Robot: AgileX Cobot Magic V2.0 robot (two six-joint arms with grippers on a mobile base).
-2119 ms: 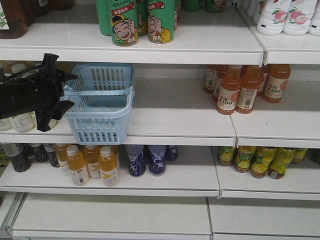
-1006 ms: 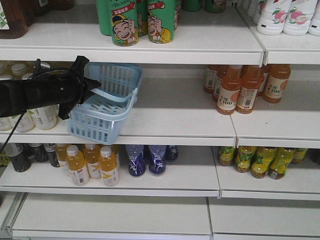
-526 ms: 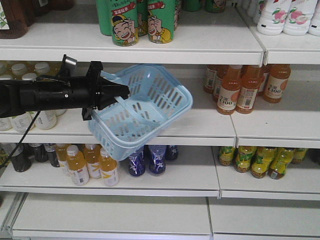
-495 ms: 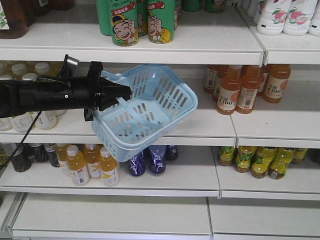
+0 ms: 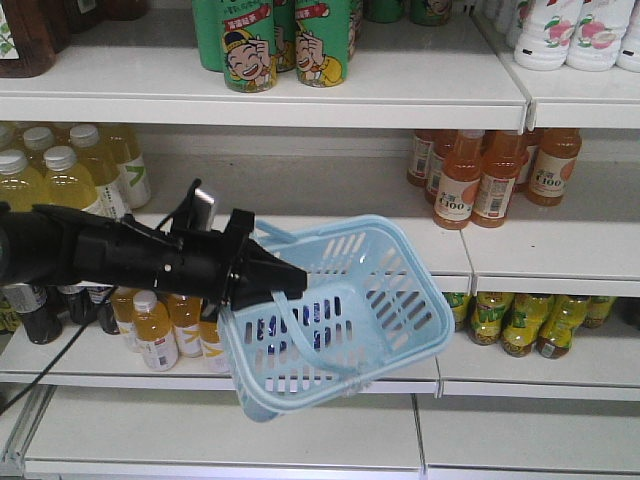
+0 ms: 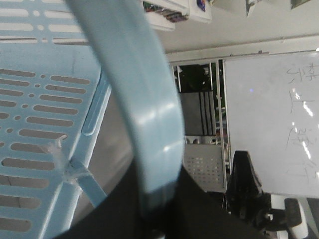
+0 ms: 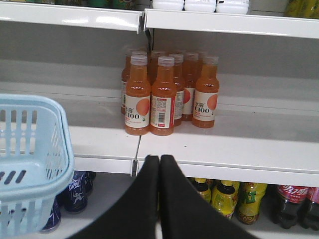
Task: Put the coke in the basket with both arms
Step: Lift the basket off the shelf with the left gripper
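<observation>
Left gripper [image 5: 283,281] is seen clamped on 1 loop handle [image 6: 149,114] of the basket [image 5: 405,300]. The basket is held off the shelves, tilted, in front of the front edge of the middle shelf [image 5: 345,200]. Orange bottles [image 5: 490,175] are stood toward that shelf's right end. The right gripper [image 7: 159,163] is pressed together with nothing held between its fingers.

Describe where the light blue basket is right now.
In the front view, the basket hangs tilted in front of the shelves, near the centre, held by the left gripper, below and left of the orange bottles.
</observation>
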